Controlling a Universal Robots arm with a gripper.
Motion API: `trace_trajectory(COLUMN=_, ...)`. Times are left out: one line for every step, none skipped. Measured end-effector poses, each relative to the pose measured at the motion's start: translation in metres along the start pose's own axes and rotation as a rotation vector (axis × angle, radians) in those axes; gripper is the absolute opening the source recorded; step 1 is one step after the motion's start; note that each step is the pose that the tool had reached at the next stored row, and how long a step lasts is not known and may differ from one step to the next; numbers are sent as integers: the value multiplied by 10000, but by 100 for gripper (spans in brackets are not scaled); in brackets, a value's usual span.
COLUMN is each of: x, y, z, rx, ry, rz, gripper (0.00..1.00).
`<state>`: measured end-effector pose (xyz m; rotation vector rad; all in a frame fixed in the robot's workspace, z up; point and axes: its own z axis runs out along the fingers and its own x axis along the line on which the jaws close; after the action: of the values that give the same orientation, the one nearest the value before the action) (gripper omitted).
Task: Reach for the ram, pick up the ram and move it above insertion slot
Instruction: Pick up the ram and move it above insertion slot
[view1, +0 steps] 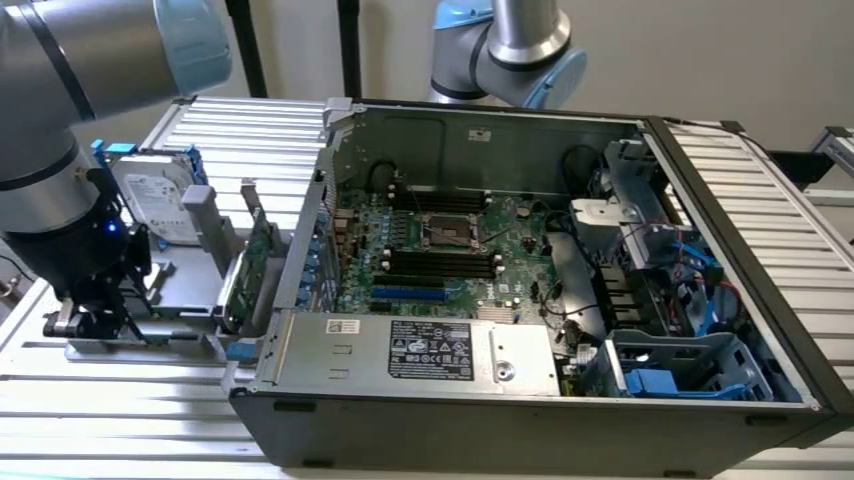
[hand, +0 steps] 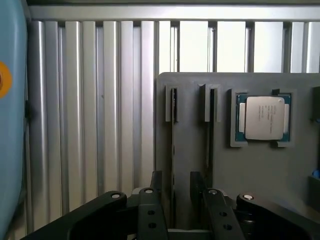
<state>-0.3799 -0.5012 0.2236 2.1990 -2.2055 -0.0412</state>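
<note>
Grey holder (hand: 190, 125) held the ram (hand: 173, 130) edge-on at the exterior view's lower left. Its long axis ran straight away from the gripper (hand: 176, 176), whose spread fingers (hand: 156, 186) straddled its near end, not yet clenched.

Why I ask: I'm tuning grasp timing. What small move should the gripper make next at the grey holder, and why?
Probably lower the black gripper a little further before closing it: it stands open astride the thin dark ram stick, which sits edge-on in a slot of the grey plastic holder, with gaps on both sides.
</note>
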Motion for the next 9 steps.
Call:
trace_trajectory(x=6, y=-1, z=18, rx=-4, ry=0, rz=-13, gripper=36)
trace_trajectory(x=9, y=-1, z=36, rx=-6, ry=0, rz=-22, gripper=36)
trace_trajectory(x=13, y=-2, z=54, rx=-7, ry=0, rz=-33, gripper=36)
trace_trajectory(x=14, y=-2, z=73, rx=-8, ry=0, rz=-41, gripper=36)
trace_trajectory(x=15, y=-2, z=91, rx=-9, ry=0, rz=-49, gripper=36)
trace_trajectory(x=16, y=-3, z=108, rx=-10, ry=2, rz=-56, gripper=36)
trace_trajectory(x=16, y=-5, z=126, rx=-9, ry=1, rz=-61, gripper=36)
trace_trajectory(x=16, y=-5, z=143, rx=-10, ry=1, rz=-64, gripper=36)
trace_trajectory(x=16, y=-6, z=160, rx=-9, ry=1, rz=-66, gripper=36)
